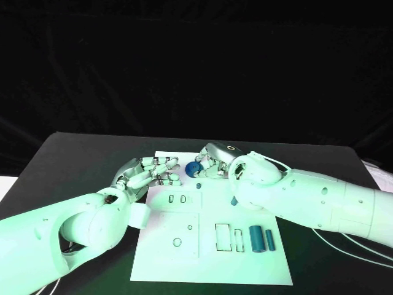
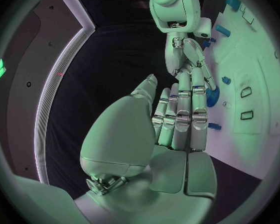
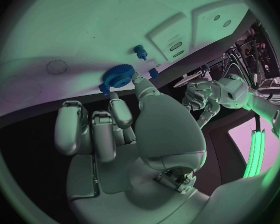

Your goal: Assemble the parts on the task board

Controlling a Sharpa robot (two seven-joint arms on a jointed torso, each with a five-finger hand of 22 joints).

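Blue gear (image 1: 193, 168) sits at far edge of task board (image 1: 210, 258), where your right hand (image 1: 216, 161) touches it with one fingertip, other fingers curled. Left hand (image 1: 148, 173) hovers beside board's far left corner, fingers together, holding nothing. Two blue cylinders (image 1: 262, 239) lie at board's near right.
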